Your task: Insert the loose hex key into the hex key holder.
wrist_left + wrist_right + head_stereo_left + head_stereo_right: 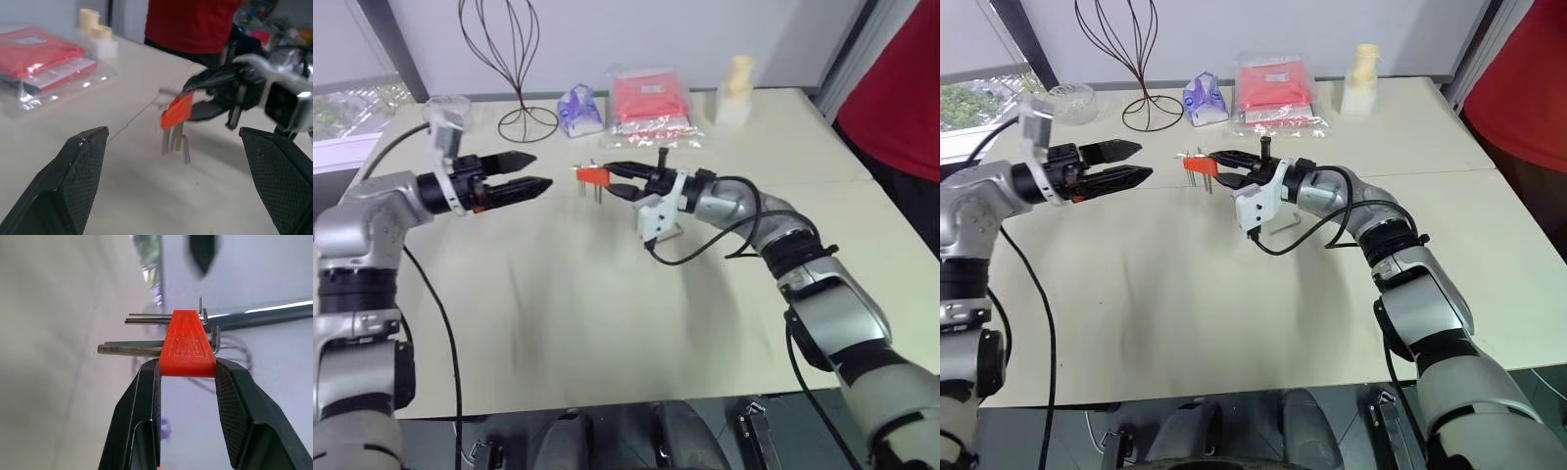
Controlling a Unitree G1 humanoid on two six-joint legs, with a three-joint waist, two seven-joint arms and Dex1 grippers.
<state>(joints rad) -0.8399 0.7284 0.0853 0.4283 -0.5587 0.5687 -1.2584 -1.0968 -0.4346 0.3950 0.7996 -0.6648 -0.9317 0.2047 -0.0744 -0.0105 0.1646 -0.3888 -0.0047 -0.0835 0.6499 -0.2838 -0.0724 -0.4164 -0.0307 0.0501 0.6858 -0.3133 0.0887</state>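
Pale cream tabletop [607, 323] spreads under both arms, with a light wall behind it and a person in a red top [901, 88] standing at its far right corner. Above the middle of the table, the right gripper [186, 369] is clamped on the hex key holder [591, 175], a small red-orange plastic wedge; the wrist view shows both black fingers pressed against the wide end of the block, which is lifted clear of the surface. Several thin dark metal keys pass through it, their long shafts hanging down toward the table in the head views. The left gripper [530, 171] hangs just beside the holder on the robot's left, pointing at it, its two black fingers spread wide with nothing between them and a visible gap to the block.

A separate loose hex key cannot be made out: the rods in the block blur together in the left wrist view. A short dark upright piece [662, 157] stands on the right gripper's body; what it is cannot be told.

Along the far edge stand a dark wire stand [514, 59], a small purple packet [579, 110], a clear bag holding a flat red packet [651, 103], a cream-coloured bottle [737, 88] and a clear glass dish [1070, 101].
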